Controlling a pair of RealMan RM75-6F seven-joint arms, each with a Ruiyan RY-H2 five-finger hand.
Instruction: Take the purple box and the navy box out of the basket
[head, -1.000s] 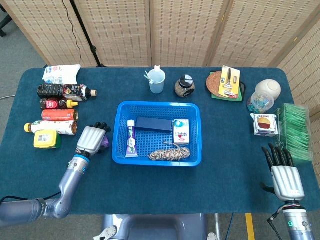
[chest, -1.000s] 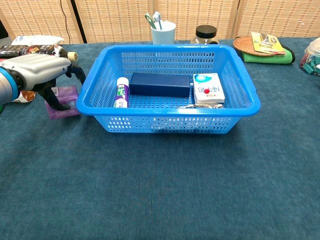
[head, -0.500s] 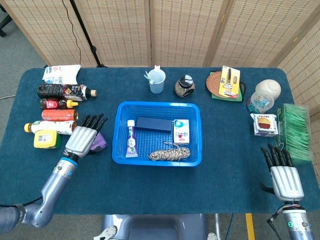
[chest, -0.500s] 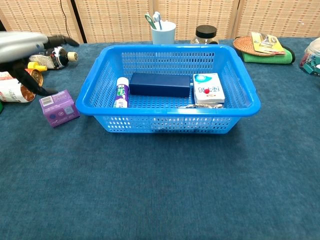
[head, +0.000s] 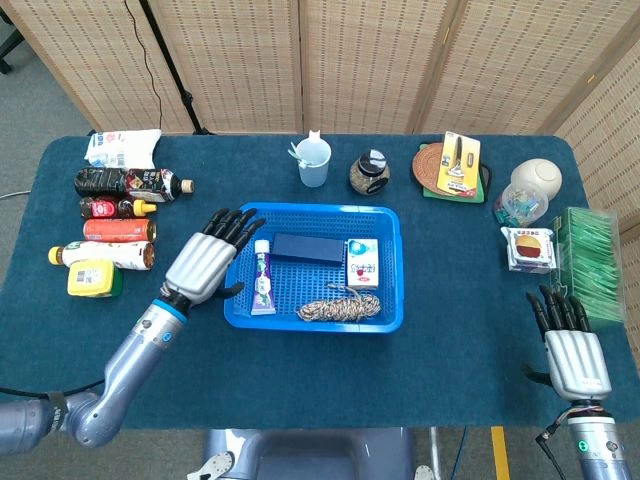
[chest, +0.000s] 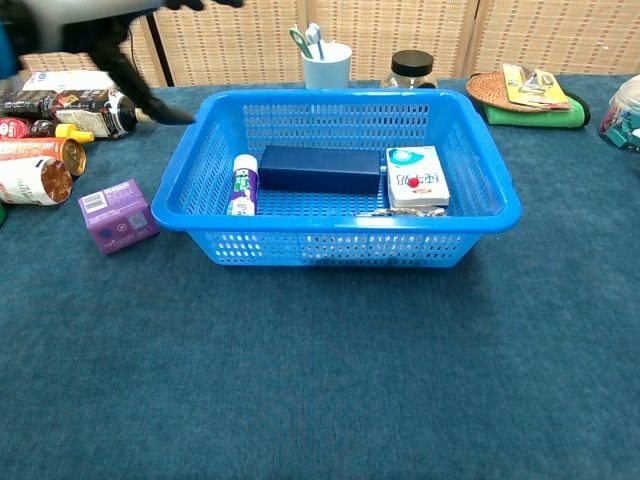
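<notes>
The purple box (chest: 118, 215) lies on the table just left of the blue basket (chest: 330, 245); in the head view my left hand hides it. The navy box (head: 308, 248) lies flat in the basket (head: 318, 209) towards the back, also seen in the chest view (chest: 320, 168). My left hand (head: 205, 265) hovers raised over the basket's left edge, fingers spread and holding nothing; in the chest view the left hand (chest: 100, 20) is a blur at the top left. My right hand (head: 575, 355) rests near the table's front right, fingers straight and empty.
The basket also holds a toothpaste tube (head: 262, 277), a white carton (head: 362, 262) and a coil of rope (head: 340, 307). Several bottles (head: 115, 230) lie at the left. A cup (head: 313, 162), jar (head: 369, 172) and coasters stand behind; a green box (head: 590, 260) sits right.
My left hand let go of the purple box, opened, rose and moved right to the basket's left edge. The purple box stays on the table. The right hand barely moved.
</notes>
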